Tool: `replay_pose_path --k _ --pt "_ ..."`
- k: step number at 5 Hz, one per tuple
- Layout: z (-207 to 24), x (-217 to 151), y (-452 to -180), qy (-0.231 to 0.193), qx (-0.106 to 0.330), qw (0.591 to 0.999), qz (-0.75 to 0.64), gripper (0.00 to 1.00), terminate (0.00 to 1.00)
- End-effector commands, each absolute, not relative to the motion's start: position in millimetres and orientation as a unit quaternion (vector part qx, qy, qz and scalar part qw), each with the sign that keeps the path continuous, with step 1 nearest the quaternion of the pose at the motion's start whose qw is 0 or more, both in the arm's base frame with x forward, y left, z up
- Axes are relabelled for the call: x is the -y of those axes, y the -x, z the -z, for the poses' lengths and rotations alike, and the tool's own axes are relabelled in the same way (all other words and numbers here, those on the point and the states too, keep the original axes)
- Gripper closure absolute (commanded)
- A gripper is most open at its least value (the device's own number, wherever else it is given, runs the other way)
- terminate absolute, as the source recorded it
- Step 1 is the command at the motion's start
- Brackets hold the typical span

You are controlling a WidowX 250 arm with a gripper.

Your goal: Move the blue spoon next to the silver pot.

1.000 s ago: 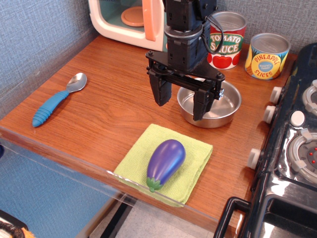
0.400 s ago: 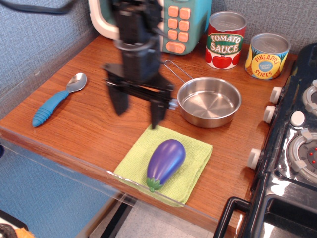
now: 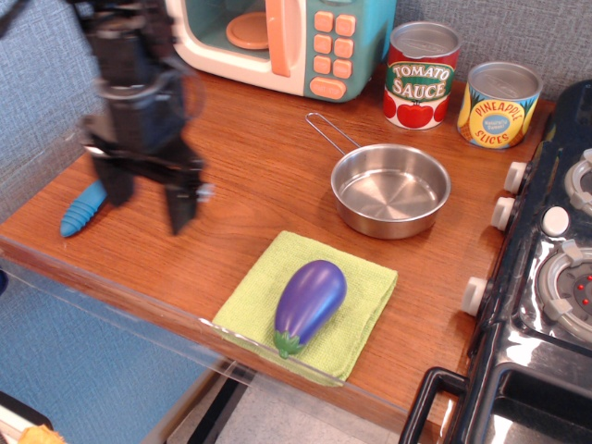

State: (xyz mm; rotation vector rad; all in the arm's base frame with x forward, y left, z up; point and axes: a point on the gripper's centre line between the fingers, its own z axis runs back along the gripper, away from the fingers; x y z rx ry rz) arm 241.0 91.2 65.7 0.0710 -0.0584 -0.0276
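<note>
Light-blue ribbed plastic handle of blue spoon (image 3: 81, 210) judged light, stiff, grippy | best pinched mid-handle | tool (image 3: 148, 198) held spread above it | silver pot (image 3: 390, 190) at 3 o'clock, well apart

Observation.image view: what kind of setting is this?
Likely a toy kitchen mock-up: wooden counter with a pastel toy microwave, a black stove on the right, and food cans against the wall.

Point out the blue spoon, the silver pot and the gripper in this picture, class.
blue spoon (image 3: 81, 211): main camera view, ribbed handle end left of the gripper.
silver pot (image 3: 391, 189): main camera view, inside base.
gripper (image 3: 148, 205): main camera view, gap between open fingertips.
</note>
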Motion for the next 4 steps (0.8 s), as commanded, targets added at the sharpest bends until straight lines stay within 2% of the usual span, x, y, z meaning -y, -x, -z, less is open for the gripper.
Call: replay_pose_path --k 1,3,4 --pt "-55.0 -148.2 -243.2 -0.055 0.045 0.994 -0.082 0.0 0.0" --pt "-48.9 -173.8 -263.0 -0.048 0.053 0.995 -0.066 0.0 0.0" --pt "-42.9 -183.0 -272.3 -0.018 0.05 0.998 -0.02 0.0 0.0"
